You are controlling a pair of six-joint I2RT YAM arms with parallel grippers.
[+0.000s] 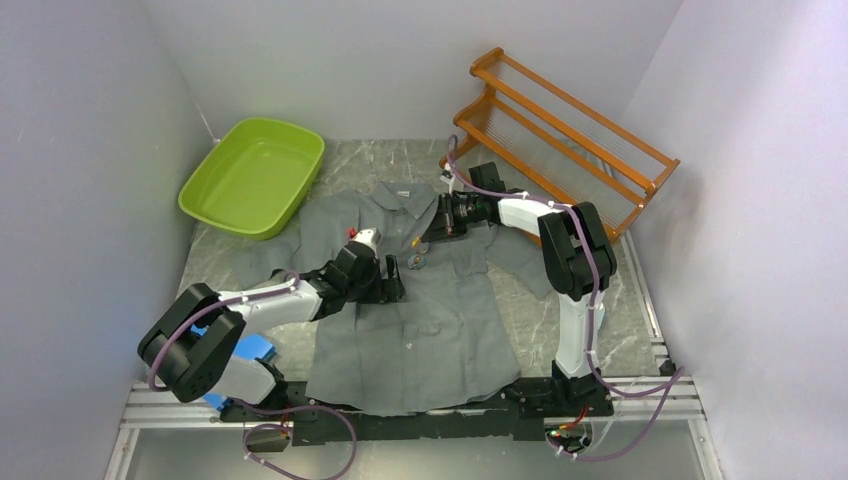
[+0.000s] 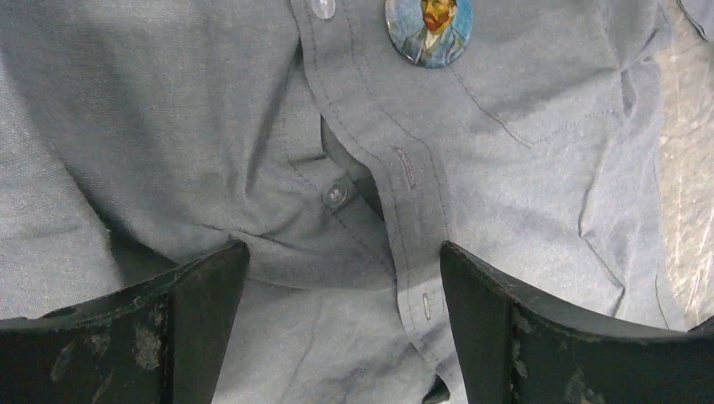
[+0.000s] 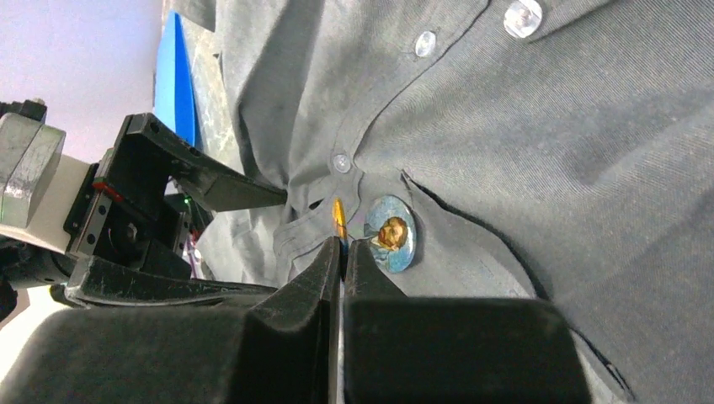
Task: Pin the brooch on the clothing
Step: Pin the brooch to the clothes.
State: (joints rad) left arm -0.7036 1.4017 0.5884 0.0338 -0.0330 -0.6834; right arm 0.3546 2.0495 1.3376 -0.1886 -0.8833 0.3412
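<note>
left gripper [image 2: 345, 273] jaws apart straddling shirt [image 2: 168, 126] front, lower frame, probably steadying fabric; right gripper [image 3: 341, 248] jaws together beside brooch [image 3: 391, 234].

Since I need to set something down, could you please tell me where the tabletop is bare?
Bare tabletop shows behind the shirt, between the green tub and the wooden rack, and in front of the tub, left of the shirt. The chest is crowded: left gripper and right gripper sit by the brooch.
</note>
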